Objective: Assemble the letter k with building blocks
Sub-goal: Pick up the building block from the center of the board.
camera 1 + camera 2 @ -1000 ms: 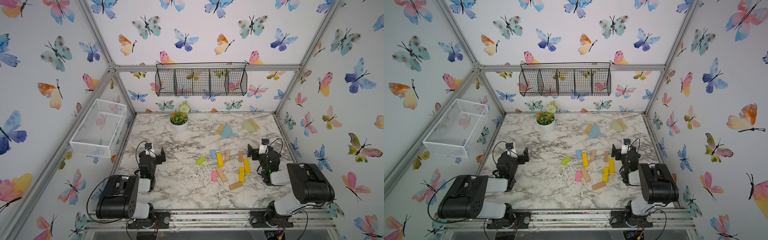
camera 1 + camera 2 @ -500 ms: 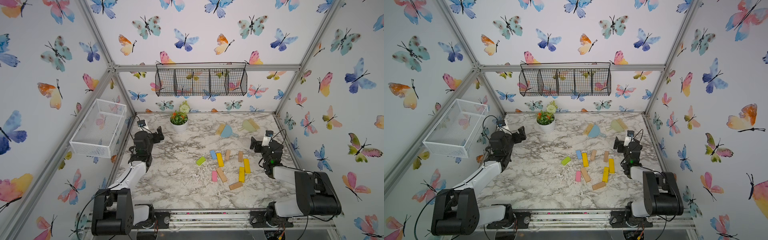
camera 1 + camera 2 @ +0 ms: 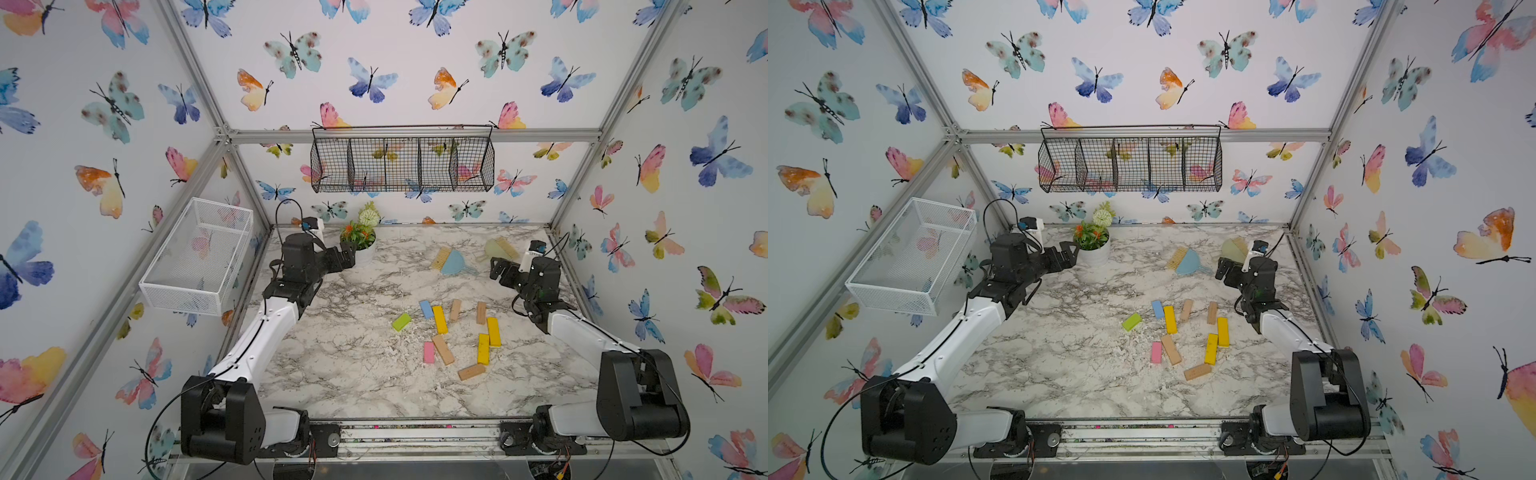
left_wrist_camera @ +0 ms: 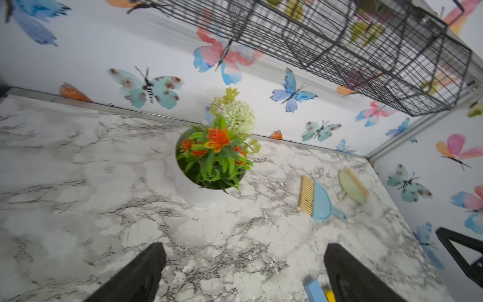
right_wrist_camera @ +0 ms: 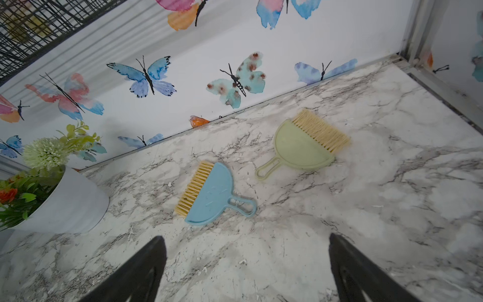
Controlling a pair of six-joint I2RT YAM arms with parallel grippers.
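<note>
Where the blocks lie: the building blocks (image 3: 439, 319) are scattered flat on the marble table (image 3: 345, 374), over on the right arm's side. They do not make a letter yet.
Block colours: three are yellow and four are wood-brown. One pink block (image 3: 429, 352) and one light-blue block (image 3: 426, 309) lie with them. One lime-green block (image 3: 401, 322) lies a little apart, toward the left arm.
Left gripper (image 3: 348, 254): it is up off the table, just beside the flower pot (image 3: 368, 257). Its fingers are spread wide and there is nothing in them.
Right gripper (image 3: 500, 268): it is up in the air near the green brush (image 3: 495, 249). Its fingers are wide apart too and hold nothing.
Blue brush (image 3: 453, 262): it lies flat at the back, between the pot and the green brush.
Gap: both grippers are well apart from the blocks.
</note>
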